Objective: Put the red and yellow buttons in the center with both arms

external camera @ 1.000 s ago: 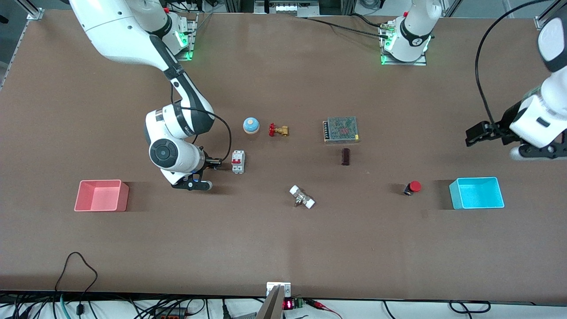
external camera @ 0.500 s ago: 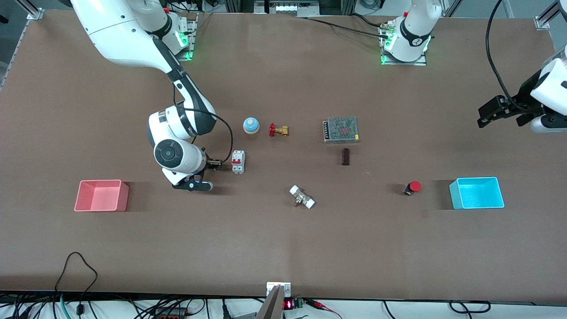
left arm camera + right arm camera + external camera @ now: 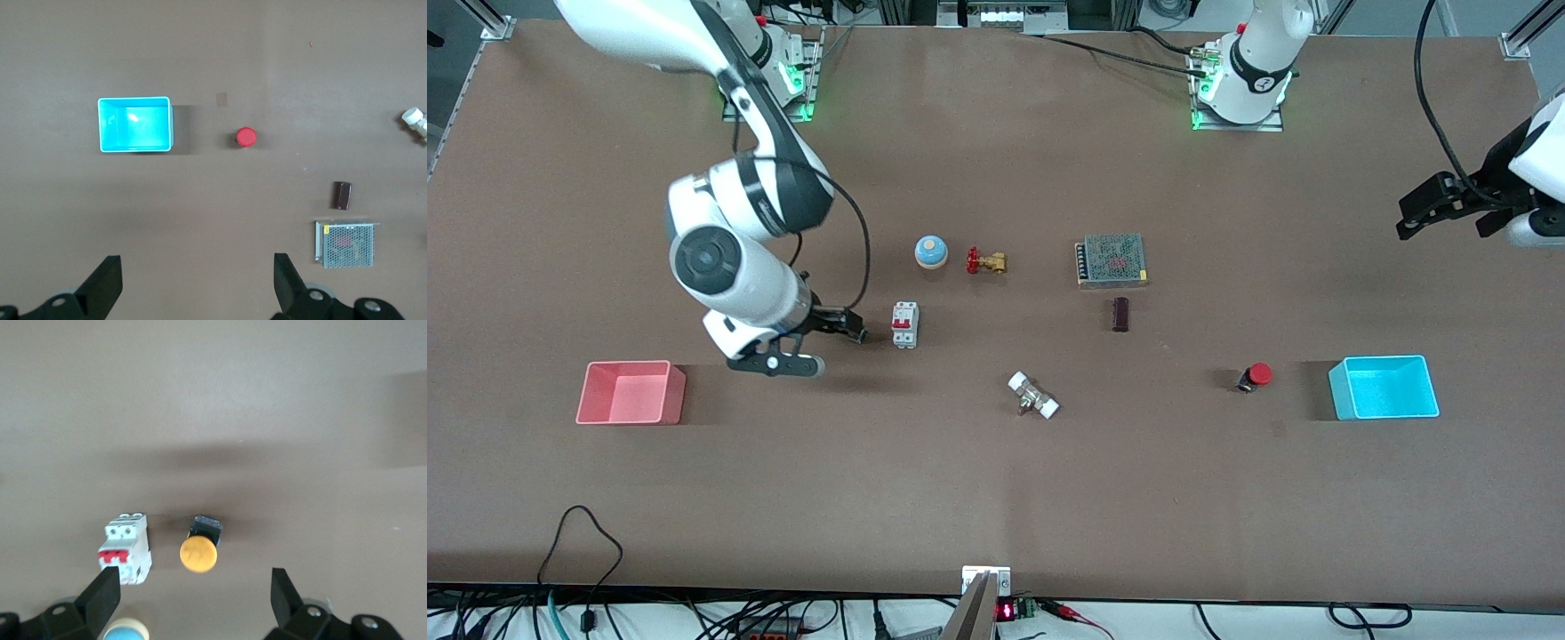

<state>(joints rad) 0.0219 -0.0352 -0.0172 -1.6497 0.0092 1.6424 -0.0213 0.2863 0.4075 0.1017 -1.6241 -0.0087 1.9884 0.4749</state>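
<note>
The red button (image 3: 1258, 374) stands on the brown tabletop (image 3: 996, 498) beside the cyan tray (image 3: 1343, 391); it also shows in the left wrist view (image 3: 246, 137). The yellow button (image 3: 199, 553) with its black body lies next to a white circuit breaker (image 3: 125, 547). In the front view my right hand hides it. My right gripper (image 3: 852, 327) (image 3: 192, 583) is open and empty, over the yellow button and clear of it. My left gripper (image 3: 1416, 213) (image 3: 197, 267) is open and empty, up over bare table at the left arm's end.
A pink tray (image 3: 630, 364) stands at the right arm's end. The circuit breaker (image 3: 904, 324), a blue bell (image 3: 930, 252), a brass valve (image 3: 985, 261), a mesh power supply (image 3: 1112, 260), a dark block (image 3: 1120, 314) and a white fitting (image 3: 1033, 395) lie around the middle.
My right arm's wrist has risen and swung toward the right arm's end, with its fingertips staying by the breaker. My left gripper has drawn back, away from the cyan tray.
</note>
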